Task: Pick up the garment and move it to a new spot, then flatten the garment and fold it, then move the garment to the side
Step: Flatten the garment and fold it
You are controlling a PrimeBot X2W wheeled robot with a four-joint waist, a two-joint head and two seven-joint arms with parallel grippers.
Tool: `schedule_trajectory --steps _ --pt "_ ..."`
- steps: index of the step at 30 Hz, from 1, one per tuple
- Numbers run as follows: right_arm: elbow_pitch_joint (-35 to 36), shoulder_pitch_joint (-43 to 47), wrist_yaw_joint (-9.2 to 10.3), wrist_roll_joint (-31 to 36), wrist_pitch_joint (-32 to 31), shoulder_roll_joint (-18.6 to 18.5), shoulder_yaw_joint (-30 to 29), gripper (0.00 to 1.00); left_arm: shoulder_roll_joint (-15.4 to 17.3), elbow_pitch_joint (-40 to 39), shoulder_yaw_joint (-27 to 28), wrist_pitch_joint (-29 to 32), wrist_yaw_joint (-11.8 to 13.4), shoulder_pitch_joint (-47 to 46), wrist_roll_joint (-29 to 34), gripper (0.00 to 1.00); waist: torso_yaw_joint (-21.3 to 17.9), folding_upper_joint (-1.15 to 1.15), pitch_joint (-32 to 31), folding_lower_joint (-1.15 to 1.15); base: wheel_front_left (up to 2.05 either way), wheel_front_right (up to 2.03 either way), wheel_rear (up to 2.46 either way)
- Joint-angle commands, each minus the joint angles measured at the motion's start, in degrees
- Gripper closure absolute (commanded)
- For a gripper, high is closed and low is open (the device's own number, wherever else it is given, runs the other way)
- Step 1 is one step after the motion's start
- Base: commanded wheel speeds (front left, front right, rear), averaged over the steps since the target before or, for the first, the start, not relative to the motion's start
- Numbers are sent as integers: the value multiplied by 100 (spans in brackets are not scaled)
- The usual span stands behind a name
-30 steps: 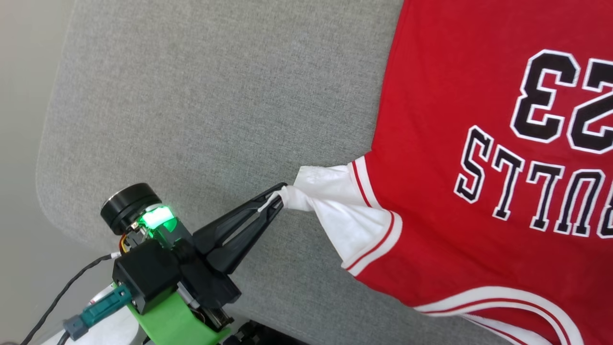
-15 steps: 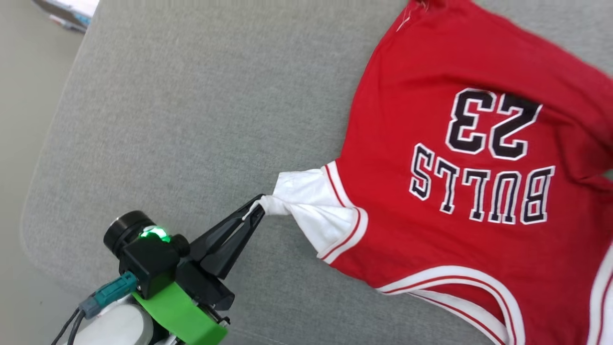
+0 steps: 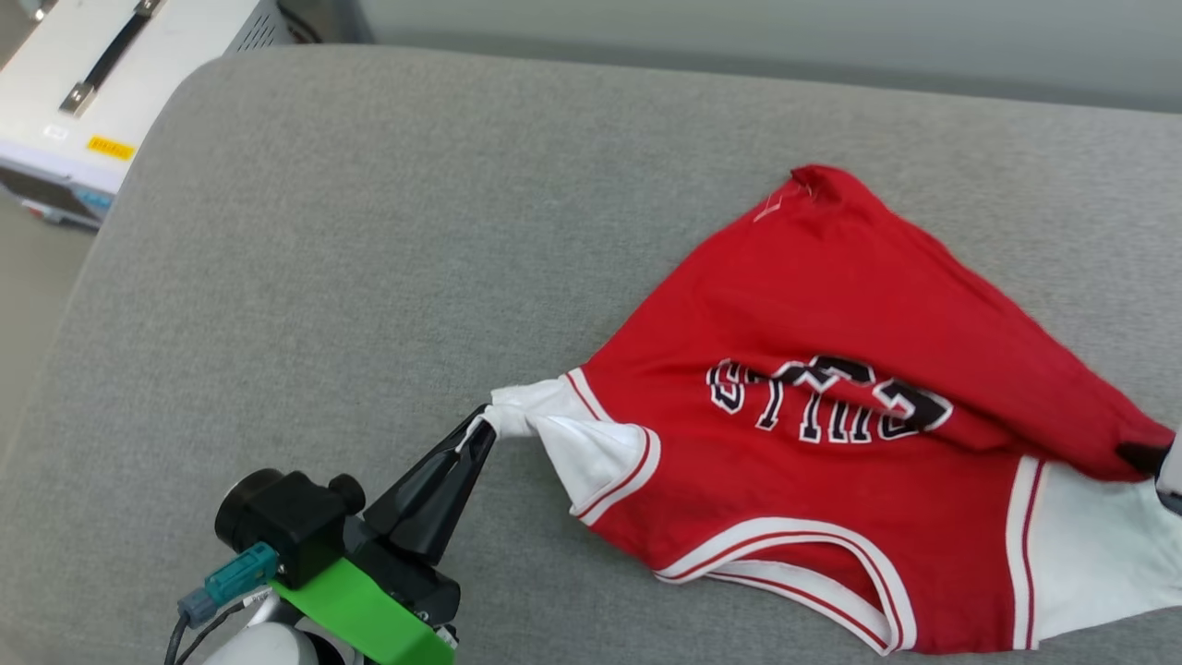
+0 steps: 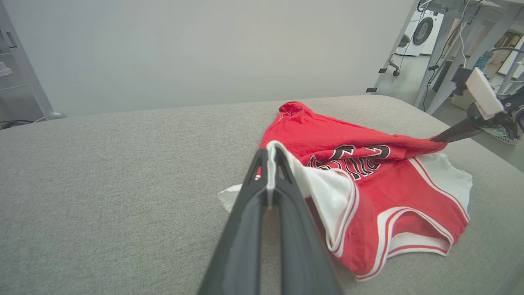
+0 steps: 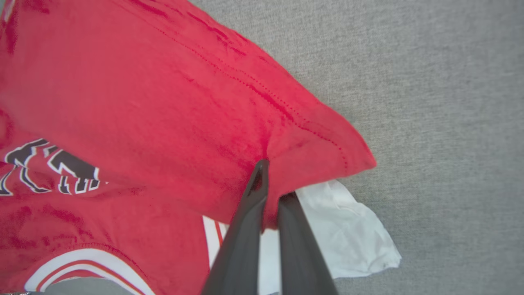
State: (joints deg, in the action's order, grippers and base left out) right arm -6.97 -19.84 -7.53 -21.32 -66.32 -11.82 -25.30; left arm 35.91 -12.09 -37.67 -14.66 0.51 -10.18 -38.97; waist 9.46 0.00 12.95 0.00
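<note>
Two long dark fingers of the left hand, at the lower left of the head view, press together on the bunched tip of a white sleeve. The sleeve belongs to the red jersey-style T-shirt with striped trim, which lies crumpled across the centre and right of the grey fabric-covered pad, its black lettering creased. At the right edge, the right hand pinches a red hem fold. A white metal case sits at the upper left.

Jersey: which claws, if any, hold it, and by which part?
Both. The left claw is shut on the tip of the jersey's white sleeve; the right claw pinches red cloth near a stitched edge.
</note>
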Motion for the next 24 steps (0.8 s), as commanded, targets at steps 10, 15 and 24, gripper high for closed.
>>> schedule_trajectory --steps 10,15,24 --pt "660 1134 4 -233 283 349 -94 100 -394 209 411 -33 -46 273 -17 100 -428 0 -343 0 0 0 0" --pt "703 1393 4 -182 387 351 2 31 -522 299 502 -33 -142 279 43 100 -432 0 -310 0 0 0 0" --pt "1612 937 4 -623 -29 -82 781 0 -563 372 539 -34 -313 264 191 100 -314 0 -256 0 0 0 0"
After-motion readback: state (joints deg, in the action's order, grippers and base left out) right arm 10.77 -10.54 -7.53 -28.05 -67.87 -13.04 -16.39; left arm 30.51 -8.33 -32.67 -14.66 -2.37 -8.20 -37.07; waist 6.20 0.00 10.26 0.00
